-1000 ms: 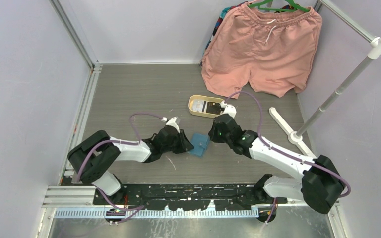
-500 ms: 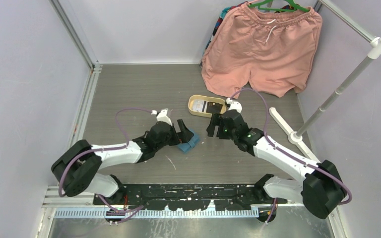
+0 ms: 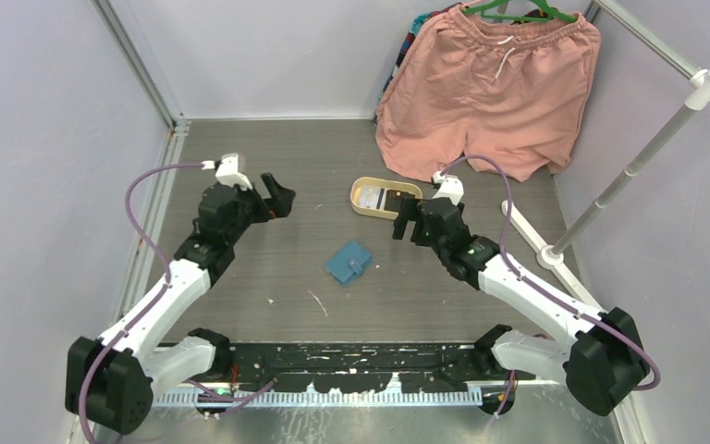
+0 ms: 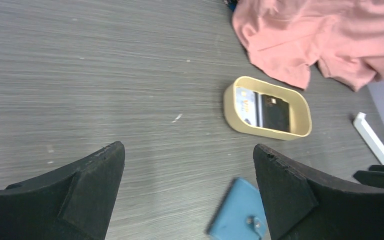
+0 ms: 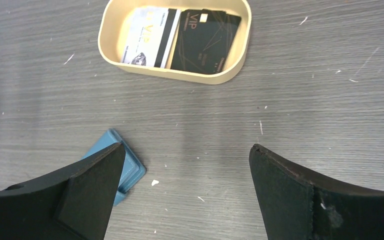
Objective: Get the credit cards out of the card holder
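The left hand (image 4: 187, 150) is up over the left part of the grey surface (image 3: 268, 277). Its two black fingers (image 4: 87, 185) are spread wide apart and nothing is between them. To the right of it, near the middle of the surface, the blue card holder (image 3: 348, 263) lies flat by itself, with its little snap tab facing up. No hand is touching it. Farther back and a bit to the right sits a tan oval tray (image 5: 180, 76). Two credit cards lie side by side inside the tray: a light card (image 5: 147, 36) on the left and a black card (image 5: 205, 41) on the right. The right hand (image 5: 187, 150) hangs just beside the tray, on its near right side. Its fingers are spread wide too, and it holds nothing. Behind the tray, pink shorts (image 3: 490, 88) hang down at the back wall. A white pole (image 3: 638, 157) leans at the far right.
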